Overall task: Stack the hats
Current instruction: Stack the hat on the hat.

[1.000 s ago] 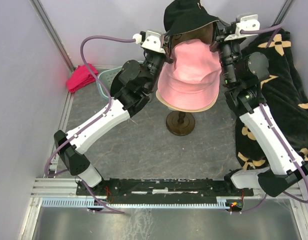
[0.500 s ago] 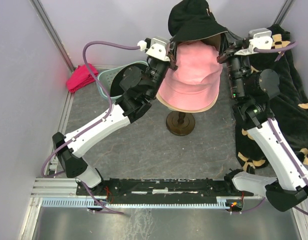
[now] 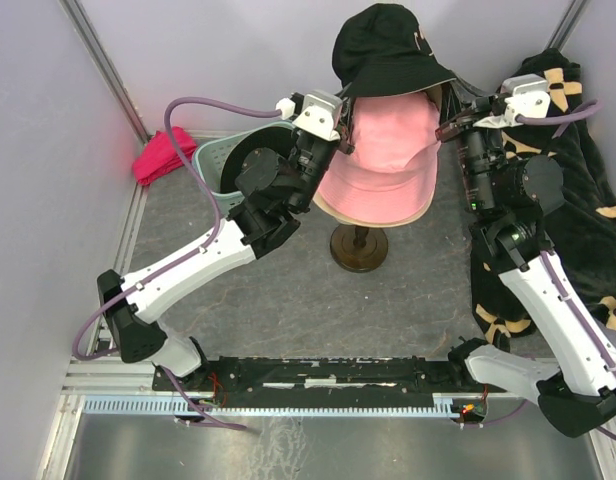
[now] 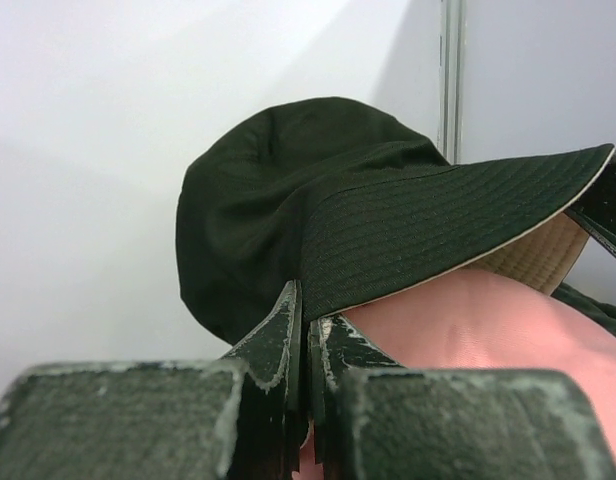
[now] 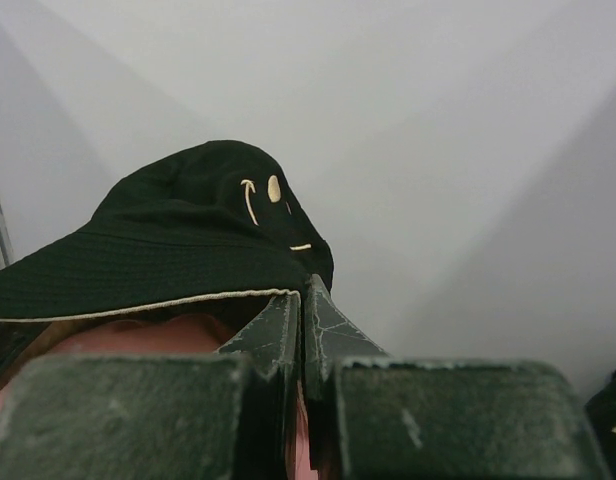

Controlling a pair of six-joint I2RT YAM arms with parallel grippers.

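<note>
Black fabric bucket hat (image 3: pixel 388 45) held at far centre, over crown of pink fabric bucket hat (image 3: pixel 386 150) on dark round-based stand (image 3: pixel 360 248). Left jaws pinching its left brim edge, right jaws its right edge. Brim spans left-right between them, both arms equally near. Seating likely needs straight lowering.

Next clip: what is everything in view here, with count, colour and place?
black hat: 1, black, pale underside, held above the pink hat
pink hat: 1, pink, on the stand
cream hat: 1, cream, under the pink hat, only the brim showing
stand: 1, dark brown, table centre
basket: 1, teal, behind the left arm
small cloth: 1, magenta, far left
big cloth: 1, black with beige flowers, right side
table: 1, grey
left tool: 1, shut on the black hat's brim
right tool: 1, shut on the brim's other side
</note>
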